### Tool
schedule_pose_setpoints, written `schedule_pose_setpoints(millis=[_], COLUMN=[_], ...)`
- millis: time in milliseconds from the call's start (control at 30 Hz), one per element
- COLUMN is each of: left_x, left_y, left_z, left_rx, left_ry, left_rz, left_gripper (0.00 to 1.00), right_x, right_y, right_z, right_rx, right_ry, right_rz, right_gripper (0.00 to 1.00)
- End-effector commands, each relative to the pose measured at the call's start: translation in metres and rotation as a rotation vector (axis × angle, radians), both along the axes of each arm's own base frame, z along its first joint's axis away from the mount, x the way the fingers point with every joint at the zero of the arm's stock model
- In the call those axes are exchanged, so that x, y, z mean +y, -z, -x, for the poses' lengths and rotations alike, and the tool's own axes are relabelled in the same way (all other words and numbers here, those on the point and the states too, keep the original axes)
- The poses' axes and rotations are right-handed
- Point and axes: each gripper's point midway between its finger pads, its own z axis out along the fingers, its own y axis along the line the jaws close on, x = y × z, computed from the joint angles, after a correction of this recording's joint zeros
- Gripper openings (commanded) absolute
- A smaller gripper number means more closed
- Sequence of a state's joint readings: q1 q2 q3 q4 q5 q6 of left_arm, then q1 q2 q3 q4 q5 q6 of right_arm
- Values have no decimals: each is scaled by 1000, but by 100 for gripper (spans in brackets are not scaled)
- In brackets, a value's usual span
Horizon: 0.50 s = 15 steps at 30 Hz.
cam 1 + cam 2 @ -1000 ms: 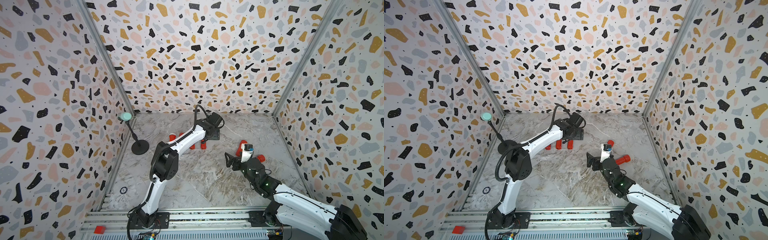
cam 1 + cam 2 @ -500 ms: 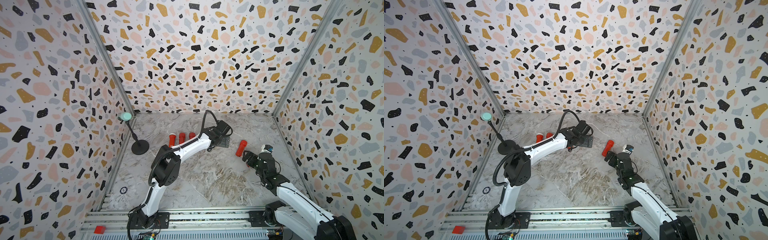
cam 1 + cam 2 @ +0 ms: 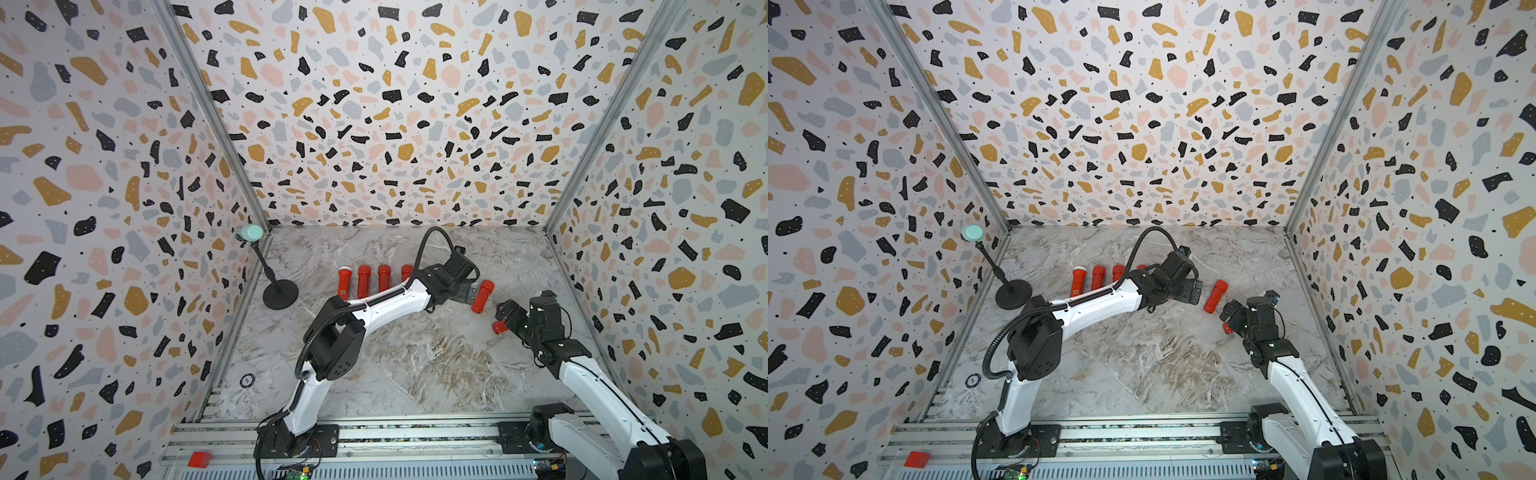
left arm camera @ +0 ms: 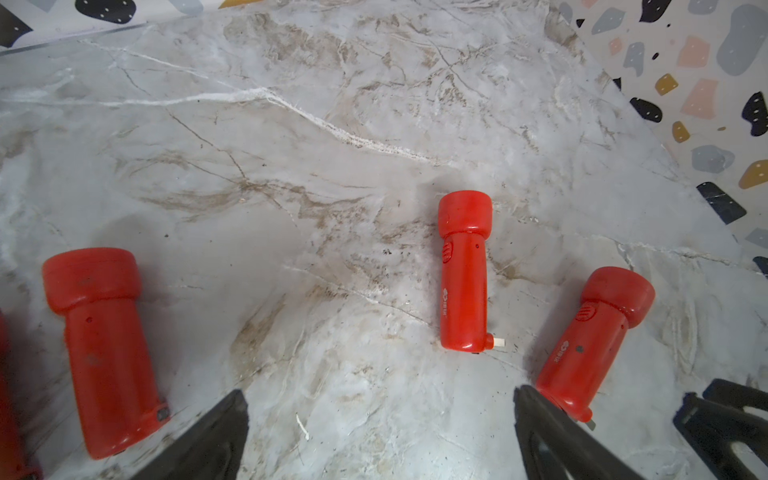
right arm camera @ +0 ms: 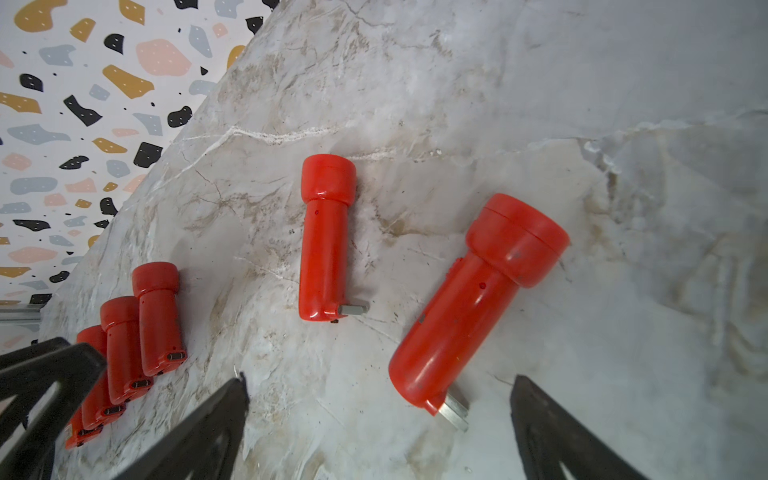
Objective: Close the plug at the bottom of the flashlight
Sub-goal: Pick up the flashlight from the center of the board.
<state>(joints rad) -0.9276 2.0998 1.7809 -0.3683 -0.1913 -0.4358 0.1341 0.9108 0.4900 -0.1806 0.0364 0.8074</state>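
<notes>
Two red flashlights lie apart from a row, each with its metal plug sticking out at the bottom. One flashlight lies just right of my left gripper, which is open and empty. Its plug points sideways. The nearer flashlight lies on the table between the fingers of my open right gripper, apart from them. Its plug juts out too.
A row of several red flashlights lies left of the left gripper, the last one close by. A black stand with a teal head is at the far left. The right wall runs close behind the right arm.
My left gripper has swung right, away from the row, to the lone flashlight, and opened fully. The right gripper has moved right and settled over the nearer flashlight.
</notes>
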Motion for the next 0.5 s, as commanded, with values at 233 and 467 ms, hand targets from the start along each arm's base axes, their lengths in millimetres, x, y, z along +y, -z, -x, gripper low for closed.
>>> schedule_pose_setpoints(millis=[233,467], left_x=[-38,-50], left_y=[10,30], left_z=[6,12], left_rx=[-25,7], left_ry=[86,115], left_rz=[72,69], left_gripper=[100,100], right_x=[-6,-6], right_y=[-19,-23], right_z=[11,11], right_rx=[26,35], right_ry=[8,-2], right_rz=[-34,-45], right_gripper=[98,97])
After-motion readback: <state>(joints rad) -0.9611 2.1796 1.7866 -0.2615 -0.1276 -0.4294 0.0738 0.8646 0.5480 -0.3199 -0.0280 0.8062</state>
